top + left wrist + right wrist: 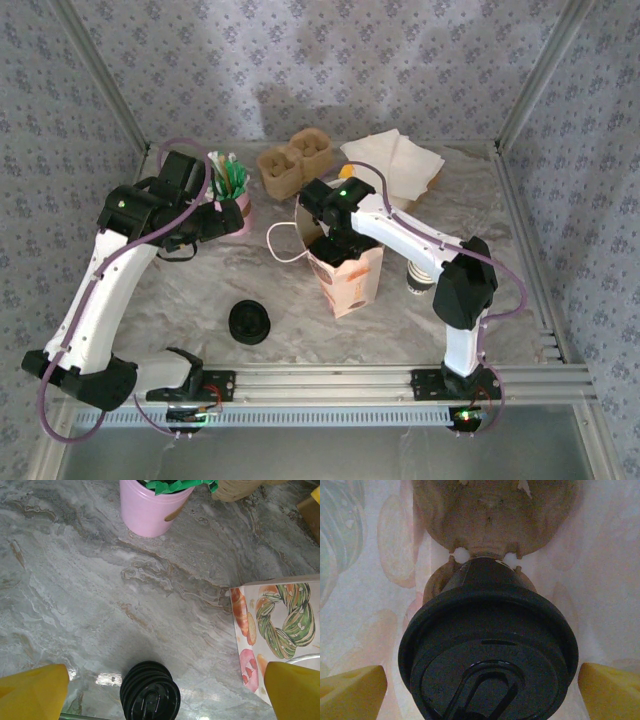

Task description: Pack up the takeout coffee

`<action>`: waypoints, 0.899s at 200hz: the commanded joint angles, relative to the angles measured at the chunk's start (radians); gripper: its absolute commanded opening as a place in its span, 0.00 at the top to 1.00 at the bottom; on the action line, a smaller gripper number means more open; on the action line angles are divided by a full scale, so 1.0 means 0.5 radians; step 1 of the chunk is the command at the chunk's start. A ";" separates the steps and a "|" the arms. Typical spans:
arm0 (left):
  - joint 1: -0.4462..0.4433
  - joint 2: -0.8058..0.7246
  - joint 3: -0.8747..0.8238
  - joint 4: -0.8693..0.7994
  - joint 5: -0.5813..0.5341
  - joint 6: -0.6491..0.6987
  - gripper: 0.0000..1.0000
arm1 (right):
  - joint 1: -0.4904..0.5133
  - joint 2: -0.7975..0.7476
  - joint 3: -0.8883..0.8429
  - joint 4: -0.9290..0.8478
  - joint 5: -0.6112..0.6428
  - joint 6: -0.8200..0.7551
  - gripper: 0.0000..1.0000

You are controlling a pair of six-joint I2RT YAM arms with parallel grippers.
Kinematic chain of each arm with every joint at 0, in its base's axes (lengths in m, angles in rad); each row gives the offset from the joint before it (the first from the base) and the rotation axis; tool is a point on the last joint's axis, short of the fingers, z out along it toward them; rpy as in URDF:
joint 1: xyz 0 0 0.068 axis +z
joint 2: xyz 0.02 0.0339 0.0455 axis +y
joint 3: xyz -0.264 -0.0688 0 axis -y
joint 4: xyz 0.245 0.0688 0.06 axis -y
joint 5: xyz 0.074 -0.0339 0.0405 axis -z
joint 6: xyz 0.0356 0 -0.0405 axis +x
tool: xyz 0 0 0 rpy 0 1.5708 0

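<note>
We see takeout coffee (487,645) inside printed bag (350,280). Long axis upright, black lid up toward right gripper (481,690), whose fingers are spread wide either side of lid. Left gripper (165,690) also spread, holding nothing, above marble-look table (75,605). Patterned walls (300,60) around. We count one capped cup, one bag, one lid stack (150,692), one pink tub (150,505).

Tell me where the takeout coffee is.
Right wrist view: the takeout coffee sits inside the printed paper bag mid-table, between the fingers of the right gripper, its base on a pulp carrier.
</note>
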 commanded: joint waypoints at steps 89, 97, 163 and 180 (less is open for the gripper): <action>-0.006 -0.006 0.048 0.008 0.008 0.003 0.02 | 0.017 -0.095 0.113 -0.106 0.044 0.010 0.00; -0.013 -0.001 0.052 0.014 0.025 0.007 0.03 | 0.016 -0.097 0.116 -0.107 0.045 0.012 0.00; -0.208 0.042 -0.028 0.352 0.327 0.010 0.05 | 0.016 -0.109 0.062 -0.068 0.038 0.026 0.00; -0.297 0.118 0.004 0.382 0.356 0.024 0.04 | 0.018 -0.115 0.045 -0.052 0.038 0.030 0.00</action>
